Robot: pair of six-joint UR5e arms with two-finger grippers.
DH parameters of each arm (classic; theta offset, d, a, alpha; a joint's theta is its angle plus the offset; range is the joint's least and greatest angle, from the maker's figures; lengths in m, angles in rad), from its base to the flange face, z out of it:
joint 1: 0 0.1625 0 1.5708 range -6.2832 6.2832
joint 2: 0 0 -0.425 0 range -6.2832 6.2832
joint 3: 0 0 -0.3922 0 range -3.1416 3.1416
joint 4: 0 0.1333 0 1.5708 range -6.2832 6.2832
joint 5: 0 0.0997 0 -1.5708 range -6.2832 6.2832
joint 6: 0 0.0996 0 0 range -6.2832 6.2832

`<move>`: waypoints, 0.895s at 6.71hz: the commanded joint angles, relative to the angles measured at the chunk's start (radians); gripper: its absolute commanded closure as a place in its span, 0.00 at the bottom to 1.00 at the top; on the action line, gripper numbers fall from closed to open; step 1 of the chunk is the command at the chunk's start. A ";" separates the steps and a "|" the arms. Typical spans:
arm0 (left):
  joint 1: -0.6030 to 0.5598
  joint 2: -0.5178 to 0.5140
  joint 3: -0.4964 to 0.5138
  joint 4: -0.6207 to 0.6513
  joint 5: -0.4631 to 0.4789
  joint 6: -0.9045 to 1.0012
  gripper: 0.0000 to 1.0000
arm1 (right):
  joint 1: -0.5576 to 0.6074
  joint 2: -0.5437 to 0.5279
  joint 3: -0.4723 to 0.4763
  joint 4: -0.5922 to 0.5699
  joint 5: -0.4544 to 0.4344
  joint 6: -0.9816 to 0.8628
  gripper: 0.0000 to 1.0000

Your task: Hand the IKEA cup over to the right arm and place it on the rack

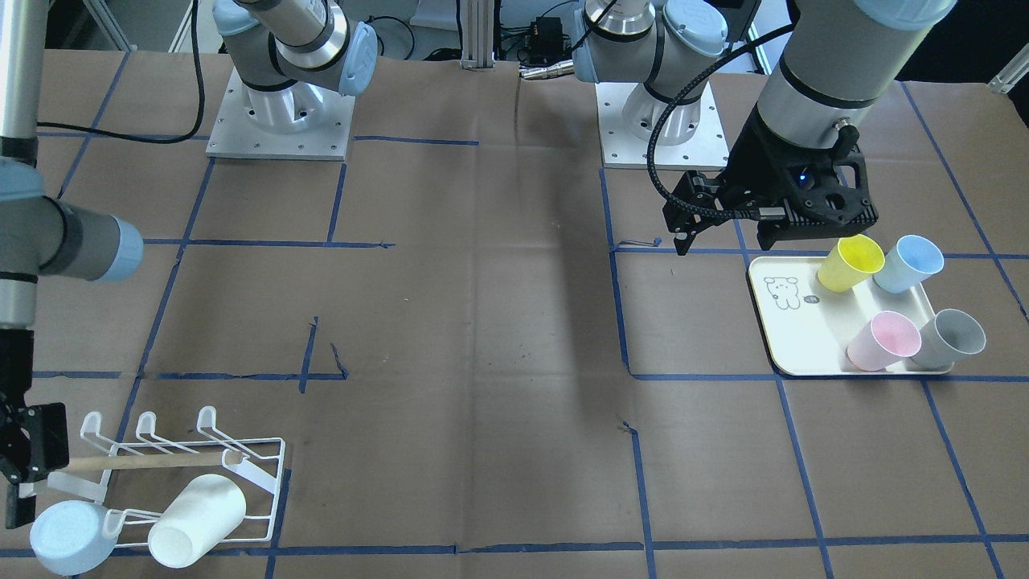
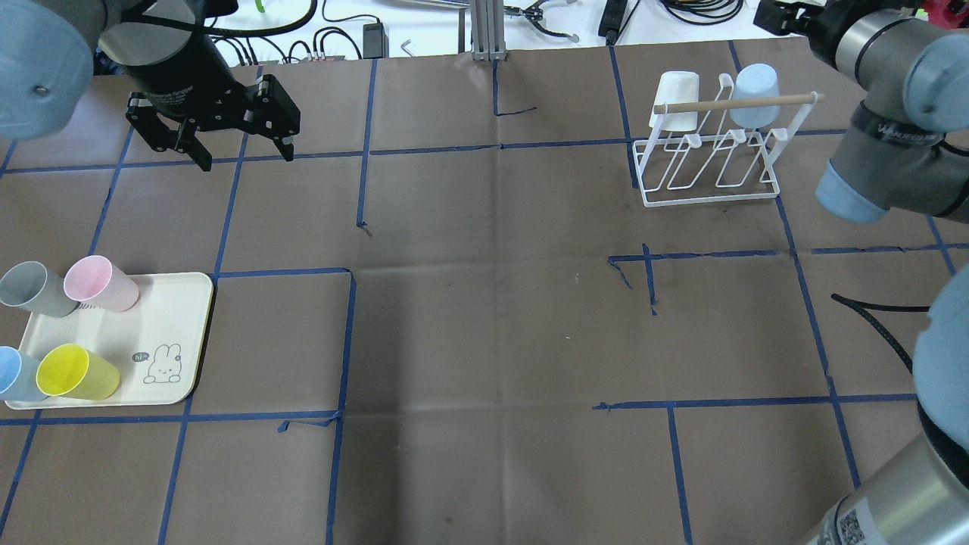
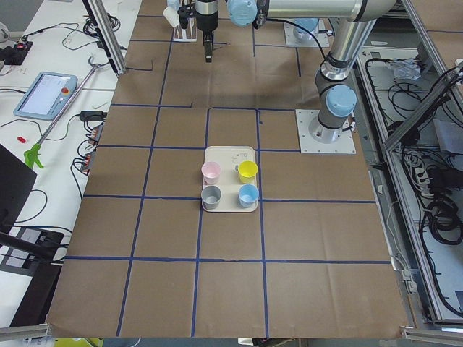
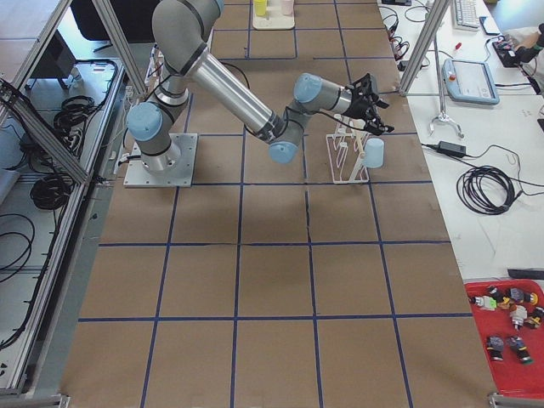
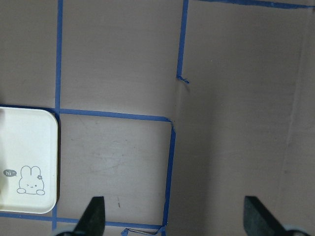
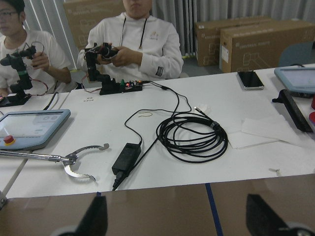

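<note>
Four cups stand on the cream bunny tray [image 2: 178, 318]: yellow [image 2: 77, 372], pale blue [image 2: 11, 375], pink [image 2: 100, 283] and grey [image 2: 34, 288]. My left gripper [image 2: 238, 147] is open and empty. It hangs above the table beyond the tray and holds nothing, as the left wrist view [image 5: 174, 219] shows. The white wire rack [image 2: 711, 163] holds a white cup [image 2: 676, 91] and a pale blue cup [image 2: 757, 85]. My right gripper [image 1: 24, 470] is beside the rack's blue-cup end. Its fingertips stand wide apart and empty in the right wrist view [image 6: 174, 221].
Brown paper with blue tape lines covers the table [image 2: 492, 318]. The two arm bases [image 1: 281, 121] [image 1: 663, 121] stand at the robot's side. Beyond the rack is a white bench [image 6: 197, 147] with cables, and two people sit there.
</note>
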 commanded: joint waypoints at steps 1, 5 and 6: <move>0.000 0.000 0.000 0.000 -0.001 0.000 0.00 | 0.033 -0.164 -0.002 0.327 -0.002 0.006 0.00; 0.000 -0.002 0.000 0.000 0.001 0.000 0.00 | 0.111 -0.366 -0.003 0.987 -0.139 0.017 0.00; 0.000 -0.003 0.000 0.000 0.001 0.000 0.00 | 0.140 -0.417 -0.014 1.199 -0.217 0.018 0.00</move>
